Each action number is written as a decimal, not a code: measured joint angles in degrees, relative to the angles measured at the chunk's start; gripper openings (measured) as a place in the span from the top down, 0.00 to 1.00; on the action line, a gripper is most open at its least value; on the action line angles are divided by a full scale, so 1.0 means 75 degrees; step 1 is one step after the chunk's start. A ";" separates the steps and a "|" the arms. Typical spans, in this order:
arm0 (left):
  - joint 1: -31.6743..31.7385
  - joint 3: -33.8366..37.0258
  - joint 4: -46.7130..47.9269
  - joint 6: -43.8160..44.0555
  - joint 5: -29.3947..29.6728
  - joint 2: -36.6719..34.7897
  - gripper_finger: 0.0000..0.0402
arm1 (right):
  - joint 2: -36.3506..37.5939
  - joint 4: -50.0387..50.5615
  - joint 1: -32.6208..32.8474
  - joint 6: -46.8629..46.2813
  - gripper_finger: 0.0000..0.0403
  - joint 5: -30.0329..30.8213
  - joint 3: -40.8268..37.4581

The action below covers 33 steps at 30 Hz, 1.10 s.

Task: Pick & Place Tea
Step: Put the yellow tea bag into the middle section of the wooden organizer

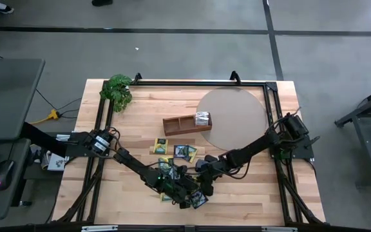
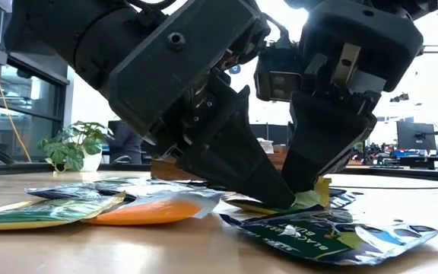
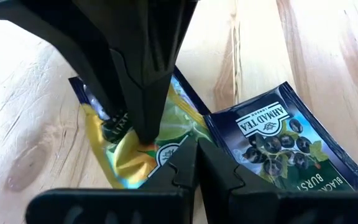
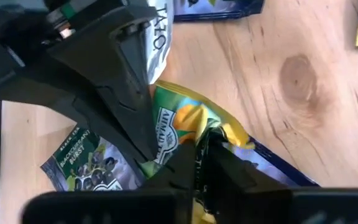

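A crumpled yellow-green tea sachet (image 3: 166,134) lies on the wooden table among other sachets, near the front middle. Both grippers meet on it. My left gripper (image 3: 197,165) comes from the table's left and is shut at the sachet's green side. My right gripper (image 4: 199,158) comes from the right and is shut on its yellow side. A dark blue blackcurrant sachet (image 3: 278,143) lies flat beside it. In the high view the grippers (image 1: 197,189) hide the held sachet. My left gripper has its shut fingertips on the green printed edge (image 3: 174,153) of the yellow-green sachet, slanting down from the table's left; whether they pinch it or press on it I cannot tell. That part sits low, near the table. My right gripper pinches the crumpled yellow part (image 4: 219,132) of the same sachet between its two fingers, slanting down from the table's right. The paper bunches up around the fingertips (image 3: 143,127). The sachet's yellow edge (image 2: 319,190) stands a little off the table.
More sachets (image 1: 185,152) lie spread toward the left (image 2: 143,209) and behind the grippers. The brown three-compartment tray (image 1: 179,124) stands farther back with a silver sachet (image 1: 202,118) in its right end, beside a round mat (image 1: 237,119). A leafy plant (image 1: 118,90) occupies the far left corner.
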State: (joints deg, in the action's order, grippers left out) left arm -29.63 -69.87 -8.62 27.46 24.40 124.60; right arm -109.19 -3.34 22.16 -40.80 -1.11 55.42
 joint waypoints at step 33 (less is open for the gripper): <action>0.0000 0.0058 0.1248 -0.0845 0.0094 -0.1129 0.97 | 0.0618 0.0501 0.0005 0.0599 1.00 0.0372 -0.0012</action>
State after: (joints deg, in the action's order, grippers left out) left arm -29.63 -69.43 0.74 21.12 25.11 116.13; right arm -104.55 0.41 22.20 -36.30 1.68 55.33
